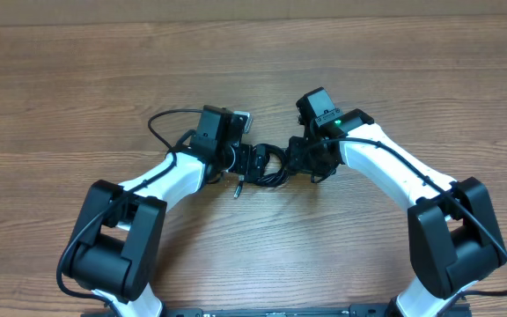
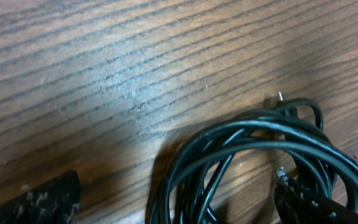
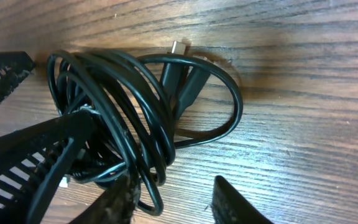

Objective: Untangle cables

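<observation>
The cables lie as a small knotted black bundle on the wooden table between my two grippers. One plug end sticks out toward the front. My left gripper is open wide, and its fingers straddle the coils in the left wrist view. My right gripper stands open over the edge of the bundle, with one loop resting against its left finger. A metal-tipped plug lies at the far side of the bundle. The left gripper's ribbed fingers reach into that view.
The wooden table spreads on all sides. A thicker black wire loops out from the left arm. Both arm bases sit at the front edge.
</observation>
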Available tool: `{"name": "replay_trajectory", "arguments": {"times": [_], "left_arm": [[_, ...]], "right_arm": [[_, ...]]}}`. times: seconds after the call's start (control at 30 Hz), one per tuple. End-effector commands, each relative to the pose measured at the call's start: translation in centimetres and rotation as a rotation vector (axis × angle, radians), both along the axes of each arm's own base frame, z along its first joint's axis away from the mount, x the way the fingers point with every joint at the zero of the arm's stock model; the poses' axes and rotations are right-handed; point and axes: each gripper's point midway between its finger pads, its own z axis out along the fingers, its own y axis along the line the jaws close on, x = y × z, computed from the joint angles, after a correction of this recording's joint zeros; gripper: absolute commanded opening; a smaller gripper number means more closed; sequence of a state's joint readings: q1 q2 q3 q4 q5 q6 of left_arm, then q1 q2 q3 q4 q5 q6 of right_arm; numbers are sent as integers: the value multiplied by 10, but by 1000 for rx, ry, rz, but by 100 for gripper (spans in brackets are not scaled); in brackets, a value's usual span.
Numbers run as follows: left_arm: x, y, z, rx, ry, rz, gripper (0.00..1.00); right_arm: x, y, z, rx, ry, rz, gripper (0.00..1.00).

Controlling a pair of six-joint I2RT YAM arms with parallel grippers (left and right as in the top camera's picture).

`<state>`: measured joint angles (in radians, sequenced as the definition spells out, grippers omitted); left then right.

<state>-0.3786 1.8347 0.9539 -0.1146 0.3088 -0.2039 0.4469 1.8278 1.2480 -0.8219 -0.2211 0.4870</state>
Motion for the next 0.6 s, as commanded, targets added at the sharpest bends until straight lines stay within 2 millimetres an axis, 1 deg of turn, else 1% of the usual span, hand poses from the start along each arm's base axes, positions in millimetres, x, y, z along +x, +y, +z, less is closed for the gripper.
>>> {"name": "replay_trajectory", "arguments": {"times": [0.0, 0.07, 0.2, 0.37, 0.4, 0.47, 0.57], "left_arm": [[-8, -3, -24, 30, 67, 15, 100], [-10, -5, -27, 31, 74, 12, 100], [-7, -6, -24, 30, 61, 14, 100], [2, 9, -27, 112, 21, 61, 100], [5, 13, -27, 136, 6, 64, 100], [9, 17, -26, 177, -30, 41, 100], [11, 10, -23, 214, -94, -49, 100]], "right_arm": [[8, 4, 14, 15, -49, 6, 42], [8, 3, 14, 14, -49, 6, 42], [8, 3, 14, 10, -51, 5, 42], [8, 3, 14, 9, -48, 5, 40], [7, 2, 13, 8, -45, 5, 38], [6, 2, 13, 6, -41, 5, 37], [5, 1, 13, 4, -36, 5, 33]]}}
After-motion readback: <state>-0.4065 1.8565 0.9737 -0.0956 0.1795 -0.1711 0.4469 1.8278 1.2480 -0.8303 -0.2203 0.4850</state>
